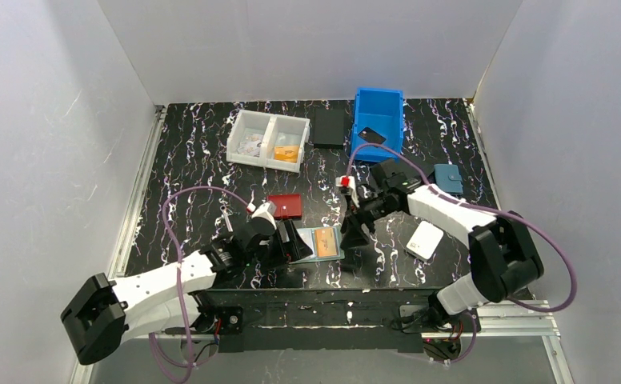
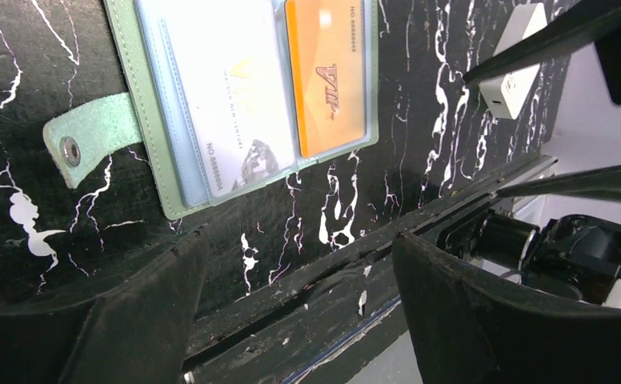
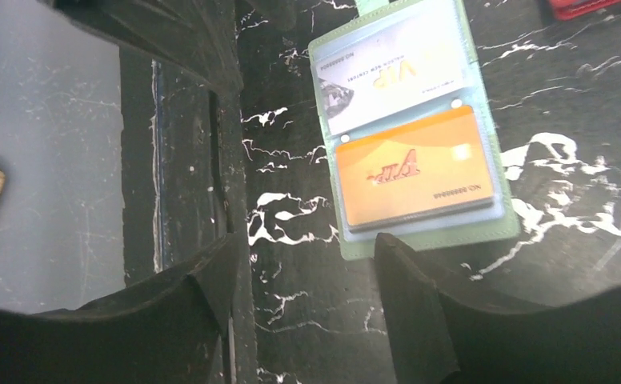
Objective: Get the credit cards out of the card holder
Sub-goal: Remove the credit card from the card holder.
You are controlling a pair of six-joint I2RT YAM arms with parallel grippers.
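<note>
White shells, black joint housings: left arm [image 1: 163,280] at seven o'clock, right arm [image 1: 443,210] at four. Looping purple cables [image 1: 199,189]. Matte black wedge fingers [image 2: 131,320] on left gripper [image 2: 295,236].

Left arm [image 1: 171,280], right arm [image 1: 443,210] low, jaws apart

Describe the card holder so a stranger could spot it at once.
On the black marbled table, look at the middle of the near edge. The card holder lies open there. Unlike the red wallet behind it and the white power bank to its right, it is sage green, showing an orange card.
</note>
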